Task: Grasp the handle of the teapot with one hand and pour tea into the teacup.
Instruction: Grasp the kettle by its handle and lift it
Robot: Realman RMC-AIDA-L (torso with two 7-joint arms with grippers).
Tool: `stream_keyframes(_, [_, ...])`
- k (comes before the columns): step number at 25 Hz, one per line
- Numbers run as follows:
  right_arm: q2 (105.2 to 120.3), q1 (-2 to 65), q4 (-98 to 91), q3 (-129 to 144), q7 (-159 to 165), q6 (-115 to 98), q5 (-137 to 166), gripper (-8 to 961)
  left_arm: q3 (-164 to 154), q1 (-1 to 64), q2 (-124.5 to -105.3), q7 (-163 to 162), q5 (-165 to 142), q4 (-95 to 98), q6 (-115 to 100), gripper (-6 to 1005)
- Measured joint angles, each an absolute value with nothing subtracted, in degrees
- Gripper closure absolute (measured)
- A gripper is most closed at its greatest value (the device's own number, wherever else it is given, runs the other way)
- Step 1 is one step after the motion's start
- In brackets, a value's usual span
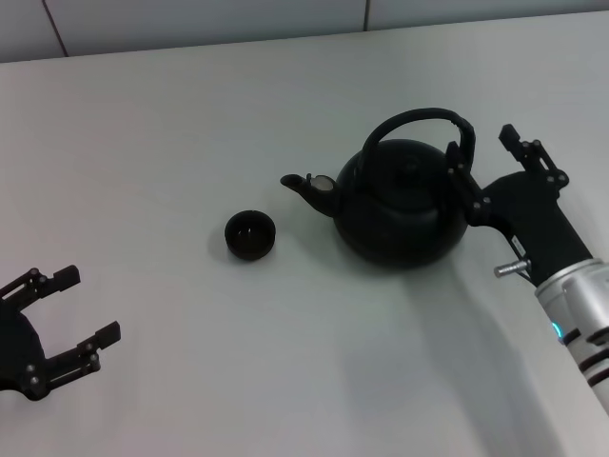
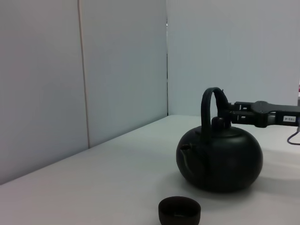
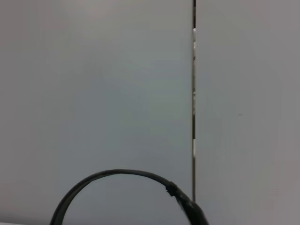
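Head view shows the teapot (image 1: 400,205) upright on the white counter (image 1: 190,143), spout toward the teacup (image 1: 250,234), which sits just beside it and apart. Right end effector (image 1: 487,157) is at the handle (image 1: 419,121), fingers spread wide, one finger against the hoop's side, nothing gripped. Left end effector (image 1: 81,307) rests open and empty, well apart.

Teacup (image 2: 179,211) contents perhaps indiscernible

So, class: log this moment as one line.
right gripper: open at handle | teapot: on table | teacup: by spout | left gripper: idle, open
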State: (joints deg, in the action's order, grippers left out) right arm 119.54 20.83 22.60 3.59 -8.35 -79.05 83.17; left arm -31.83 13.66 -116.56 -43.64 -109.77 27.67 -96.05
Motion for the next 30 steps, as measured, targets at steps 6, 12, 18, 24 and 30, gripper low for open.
stream_keyframes(6, [119.57,21.4,22.6,3.6,-8.2,-78.4,83.2,296,-31.0,13.6,-116.65,-43.6,-109.7,27.7,-96.1,189])
stream_keyframes(12, [119.61,20.9,22.6,3.9,-8.2,-78.3,83.3,323,-30.8,13.5,-116.94,-43.6,-109.7,27.7,-96.1,189])
stream_keyframes(18, [119.61,20.9,22.4,4.2,-8.0,-78.3,83.5,392,-30.7,13.4,-117.12,-43.6,-109.7,27.7,-96.1,189])
stream_keyframes(24, [119.56,21.2,22.4,4.2,-7.9,-78.3,83.5,658,-30.2,13.3,-117.25,-43.6,-109.7,27.7,-96.3,189])
stream_keyframes(30, [119.63,21.5,22.1,3.8,-7.5,-78.5,83.5,827,-30.1,13.3,-117.37,-43.6,-109.7,27.7,-96.4,189])
